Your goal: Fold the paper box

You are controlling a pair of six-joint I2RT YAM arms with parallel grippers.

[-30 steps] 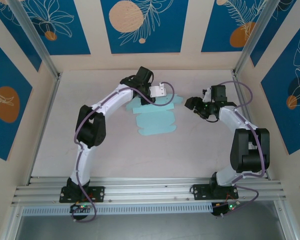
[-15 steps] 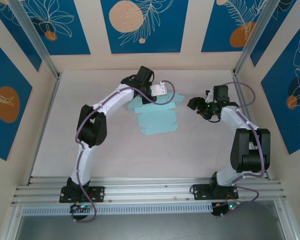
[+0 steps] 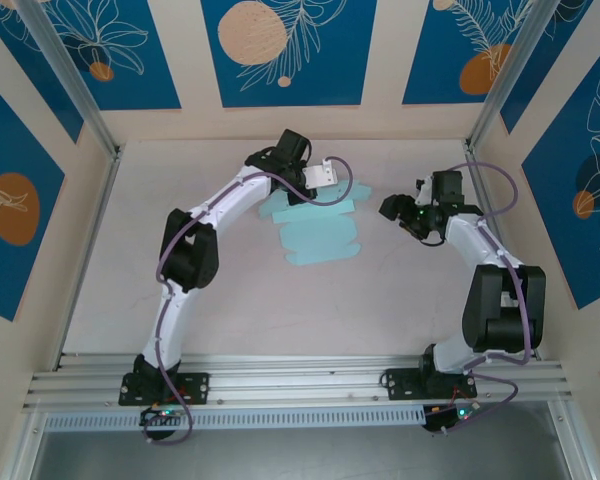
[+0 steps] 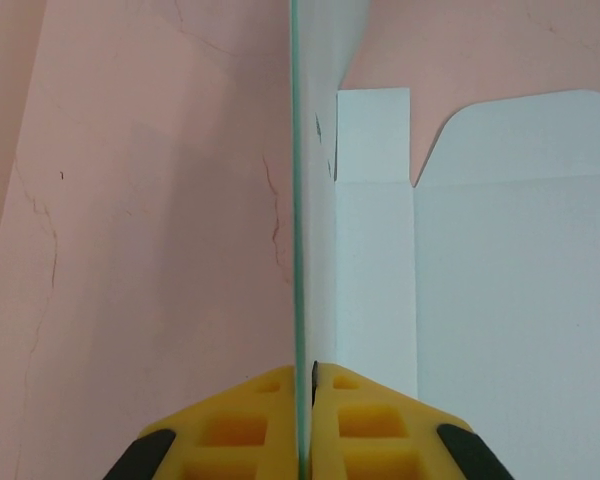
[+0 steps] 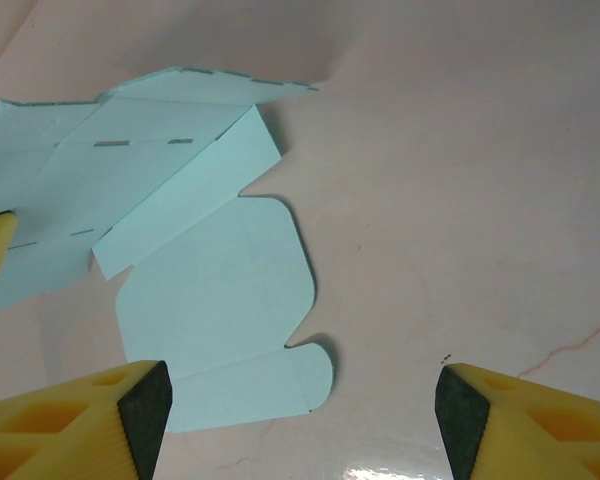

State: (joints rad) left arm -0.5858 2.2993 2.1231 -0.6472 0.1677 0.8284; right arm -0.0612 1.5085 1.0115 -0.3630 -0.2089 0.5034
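The paper box (image 3: 322,240) is a pale light-blue die-cut sheet lying in the middle of the table, its far panel held up off it, with rounded flaps and small slits. My left gripper (image 3: 302,197) is at its far edge, shut on a flap. In the left wrist view that flap stands edge-on as a thin line between the yellow fingers (image 4: 240,430) of the left gripper (image 4: 307,405), and the rest of the paper box (image 4: 480,290) lies to the right. My right gripper (image 3: 385,208) hovers just right of the sheet. It is open (image 5: 300,415), over bare table beside the paper box (image 5: 215,300), touching nothing.
The pinkish table (image 3: 230,300) is walled by panels on three sides, with metal posts (image 3: 75,90) at the back corners. A metal rail (image 3: 300,380) runs along the near edge by the arm bases.
The left gripper has shifted slightly right with the flap, dragging the sheet a little right. The right gripper has drawn back slightly to the right and away.
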